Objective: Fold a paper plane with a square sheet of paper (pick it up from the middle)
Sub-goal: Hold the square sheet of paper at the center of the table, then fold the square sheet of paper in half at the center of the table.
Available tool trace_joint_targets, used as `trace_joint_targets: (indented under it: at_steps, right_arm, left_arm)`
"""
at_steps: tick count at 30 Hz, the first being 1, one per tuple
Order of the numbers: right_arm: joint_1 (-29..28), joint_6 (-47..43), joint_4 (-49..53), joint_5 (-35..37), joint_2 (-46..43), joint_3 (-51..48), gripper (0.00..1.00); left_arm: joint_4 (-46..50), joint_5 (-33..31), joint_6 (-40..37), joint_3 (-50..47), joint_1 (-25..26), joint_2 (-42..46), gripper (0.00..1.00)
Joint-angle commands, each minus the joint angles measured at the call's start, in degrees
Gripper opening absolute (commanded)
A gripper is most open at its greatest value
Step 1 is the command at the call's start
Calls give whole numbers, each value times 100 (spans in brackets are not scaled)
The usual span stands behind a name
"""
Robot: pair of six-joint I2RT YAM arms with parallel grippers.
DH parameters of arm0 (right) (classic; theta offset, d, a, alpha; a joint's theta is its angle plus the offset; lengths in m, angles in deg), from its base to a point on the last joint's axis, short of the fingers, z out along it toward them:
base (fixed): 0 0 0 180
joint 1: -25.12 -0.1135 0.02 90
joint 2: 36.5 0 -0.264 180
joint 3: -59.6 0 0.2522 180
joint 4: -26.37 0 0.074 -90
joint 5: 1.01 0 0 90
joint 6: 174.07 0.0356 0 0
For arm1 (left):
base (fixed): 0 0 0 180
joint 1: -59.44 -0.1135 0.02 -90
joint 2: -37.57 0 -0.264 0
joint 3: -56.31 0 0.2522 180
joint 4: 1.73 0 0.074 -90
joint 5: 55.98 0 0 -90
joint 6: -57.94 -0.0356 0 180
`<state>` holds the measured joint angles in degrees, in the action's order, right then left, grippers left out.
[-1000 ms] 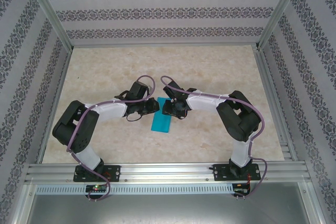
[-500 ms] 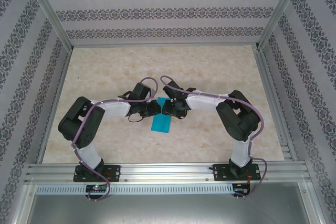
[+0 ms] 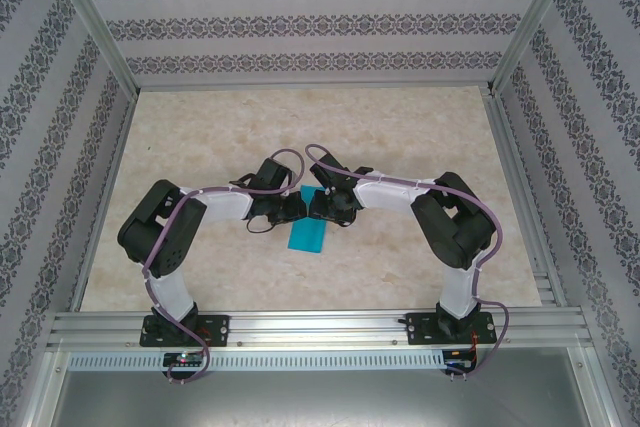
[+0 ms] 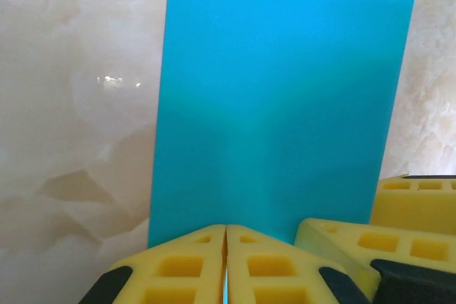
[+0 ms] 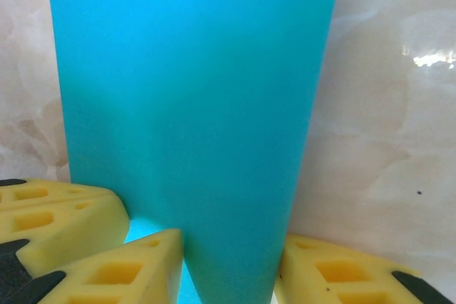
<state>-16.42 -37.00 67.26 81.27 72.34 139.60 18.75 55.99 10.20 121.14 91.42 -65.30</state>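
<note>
The square sheet of paper [image 3: 307,234] lies in the middle of the table as a teal-blue folded rectangle, half its width. Both grippers meet at its far end. My left gripper [image 3: 291,210] is shut on the paper's far end, and a thin blue sliver shows between its pressed yellow pads [image 4: 187,261]. Beyond them the paper [image 4: 278,97] bulges upward with a soft crease. My right gripper [image 3: 323,207] stands open, its fingers [image 5: 135,268] well apart, with a raised fold of the paper [image 5: 192,105] running between them.
The table [image 3: 400,127] is pale marbled stone, walled by patterned panels and an aluminium frame [image 3: 300,327] along the near edge. My right gripper's yellow fingers [image 4: 399,226] crowd in beside the left ones.
The left arm has lowered and its gripper has closed in on the paper's far end, next to the right gripper. The right arm and the paper have barely moved.
</note>
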Motion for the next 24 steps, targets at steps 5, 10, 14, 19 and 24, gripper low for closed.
trace_joint_targets:
  at_steps: [5,10,14,19,24]
  right_arm:
    - [158,76,-123,179,-338,-407,43]
    - [229,-101,-182,526,-1438,-720,51]
    - [208,-216,-356,274,-1649,-720,45]
    - [94,-85,-765,-211,-1306,-557,16]
    - [78,73,-1025,-402,-944,-497,0]
  left_arm:
    - [397,-393,-133,-176,81,-277,8]
    - [372,-459,-150,-229,82,-345,8]
    - [292,-437,-118,-252,86,-416,8]
    - [280,-480,-79,-287,80,-399,7]
    - [234,-493,-27,-343,80,-416,5]
